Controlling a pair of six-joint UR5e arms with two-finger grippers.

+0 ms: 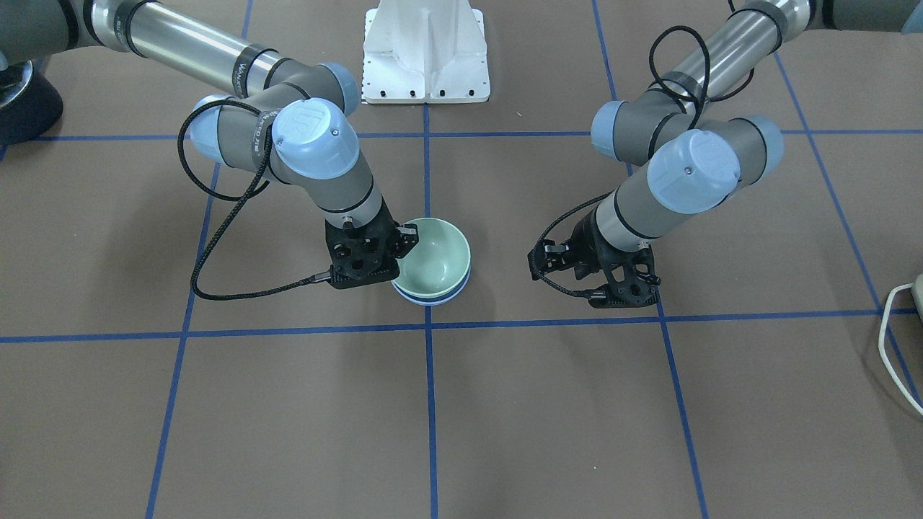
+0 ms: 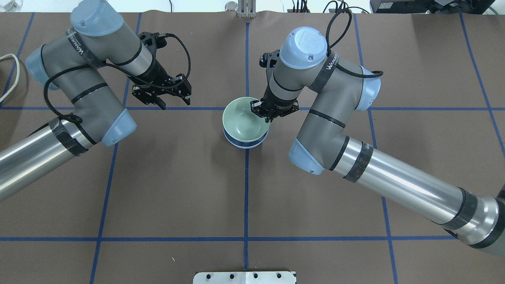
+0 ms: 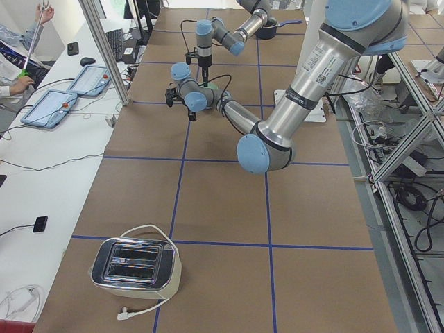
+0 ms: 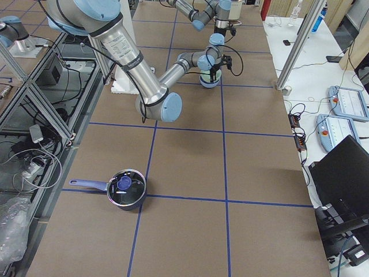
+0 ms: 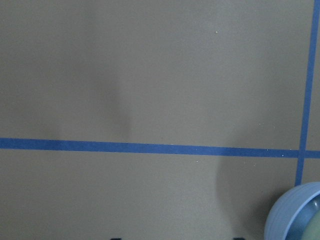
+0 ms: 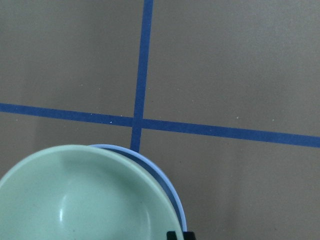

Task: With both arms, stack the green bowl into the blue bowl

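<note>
Green bowl (image 2: 242,120) sits nested inside the blue bowl (image 2: 244,143). The pair stands on the worktop (image 2: 177,189) at a crossing of the blue tape lines (image 2: 246,189), roughly midway between the two arms. Only a thin band of the blue bowl's wall and rim shows under the green one in the overhead and front-facing views. The right wrist view shows the blue rim as a narrow crescent beside the green rim, so the stacking itself looks done or all but done. The green bowl may sit a touch off-centre, though the pictures are not clear enough to settle that. The right tool (image 2: 262,111) is down at the green bowl's rim on the right arm's side, one finger inside the bowl and one outside, straddling the rim. It is pinching the rim. The left tool (image 2: 173,99) hangs well apart from the bowls over bare worktop, its jaws spread wide and holding nothing. Its wrist camera catches only an edge of the blue bowl in a corner. Judged from this, little is left: the right tool has to free the rim, lift clear without dragging the green bowl out, and then both arms pull back.
</note>
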